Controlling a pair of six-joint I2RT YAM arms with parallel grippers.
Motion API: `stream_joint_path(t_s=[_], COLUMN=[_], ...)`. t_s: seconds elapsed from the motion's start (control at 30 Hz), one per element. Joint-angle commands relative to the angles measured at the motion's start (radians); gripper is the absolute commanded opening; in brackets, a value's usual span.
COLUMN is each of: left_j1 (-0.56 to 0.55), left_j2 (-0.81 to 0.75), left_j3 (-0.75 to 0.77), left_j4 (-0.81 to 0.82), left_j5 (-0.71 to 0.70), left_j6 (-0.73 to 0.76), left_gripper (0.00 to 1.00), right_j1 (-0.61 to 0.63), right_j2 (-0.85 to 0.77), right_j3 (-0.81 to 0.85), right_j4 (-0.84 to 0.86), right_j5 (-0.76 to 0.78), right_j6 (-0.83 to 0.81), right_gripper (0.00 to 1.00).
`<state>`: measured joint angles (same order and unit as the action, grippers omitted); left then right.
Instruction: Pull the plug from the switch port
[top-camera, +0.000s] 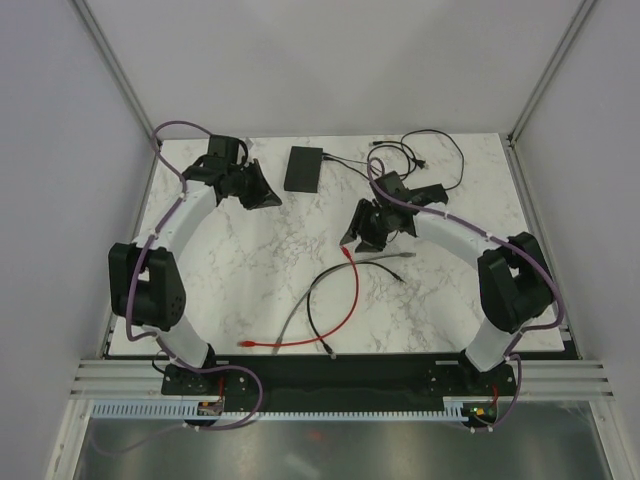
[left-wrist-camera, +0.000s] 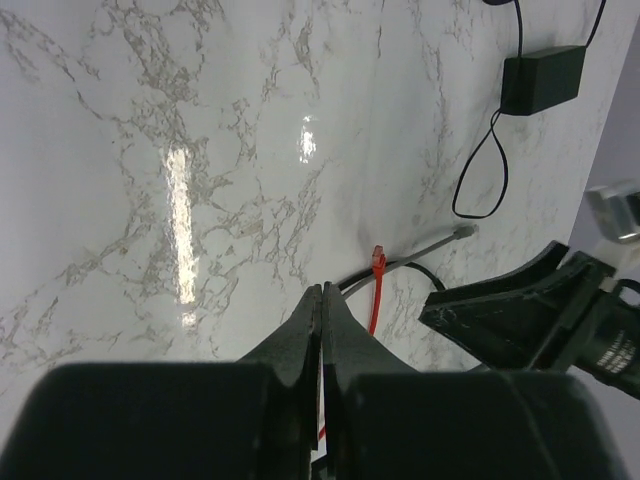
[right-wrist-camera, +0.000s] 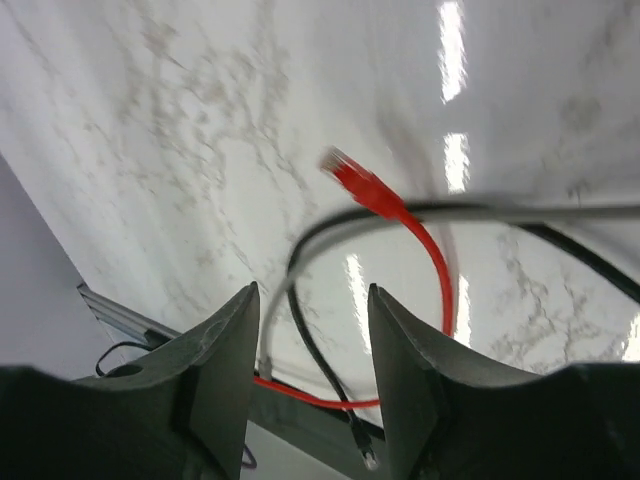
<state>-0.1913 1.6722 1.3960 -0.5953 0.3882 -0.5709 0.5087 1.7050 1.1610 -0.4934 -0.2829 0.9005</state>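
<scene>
Flat matte-black rectangular switch (top-camera: 303, 168) sits at the far side of the white marble-pattern bench (top-camera: 250, 270). Two thin black cords leave its right edge. You can't tell from the top view whether they're seated in a port.

Red patch cable (top-camera: 357, 290) lies loose on the near side of the switch. Its red plug (right-wrist-camera: 355, 180) is free on the bench, well apart from the switch, but I read the pull as still to come. Grey cable (top-camera: 385, 258) and thin black cable (top-camera: 309, 310) lie tangled with it on the same side. Neither reaches the switch.

Right gripper (right-wrist-camera: 310, 290): jaws spread wide, holding nothing. It hovers to the near-right of the switch, just over the red plug. That looks like an open posture, not a grasp.

Left gripper (left-wrist-camera: 322, 292): jaws pressed together, nothing between them. It sits just left of the switch, near but apart. My guess is it's there to brace the box against sliding during a pull. With no contact showing, it isn't bracing anything right now.

If you count a thin cord as the target, check that port edge before calling it finished.
</scene>
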Motion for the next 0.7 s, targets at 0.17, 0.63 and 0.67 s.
stream_joint_path(t_s=[0.17,0.63,0.67], left_j1=[-0.019,-0.085,-0.089], left_j2=[0.127,0.429,0.442], left_j3=[0.144,0.426,0.439], left_j4=[0.084,0.17,0.186], left_j5=[-0.038,-0.048,-0.058], left_j6=[-0.043,0.034,0.037], left_gripper=[0.02,0.02,0.02], right_j1=[-0.013,-0.108,-0.108], right_j2=[0.243,0.671,0.72], right_j3=[0.471,0.715,0.733], right_j4=[0.177,0.668,0.697], right_j5=[0.076,0.154,0.159], right_j6=[-0.054,0.359,0.368], right_gripper=[0.59,0.48,0.48])
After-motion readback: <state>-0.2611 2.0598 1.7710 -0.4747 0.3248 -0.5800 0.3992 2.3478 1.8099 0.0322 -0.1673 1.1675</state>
